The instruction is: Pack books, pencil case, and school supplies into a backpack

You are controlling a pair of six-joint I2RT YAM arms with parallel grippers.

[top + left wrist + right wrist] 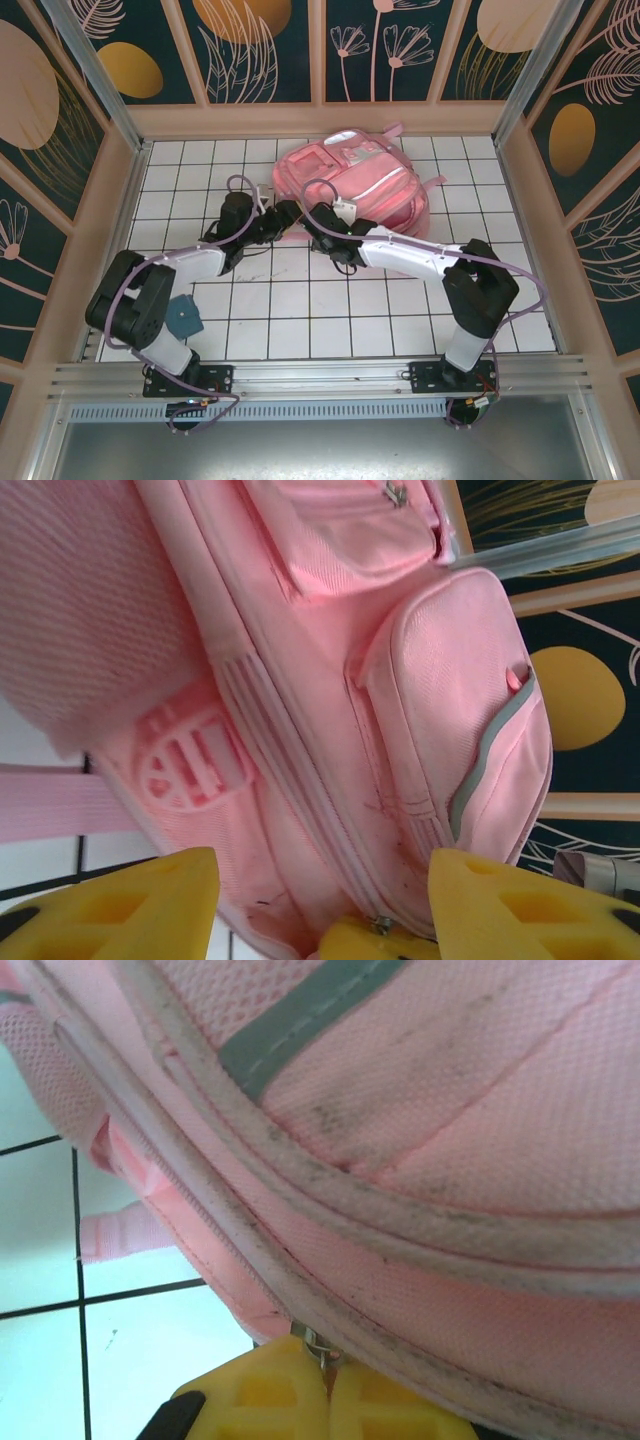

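Pink backpack, right hand pinching its zipper pull (left hand spread).

Pink backpack flat at far centre; teal pencil case near-left.

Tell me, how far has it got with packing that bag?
Nothing looks packed: the backpack is zipped. In hand: the right gripper pinches the zip pull, the left gripper open short of its edge. Left: unzipping, then loading; the pencil case lies on the table.
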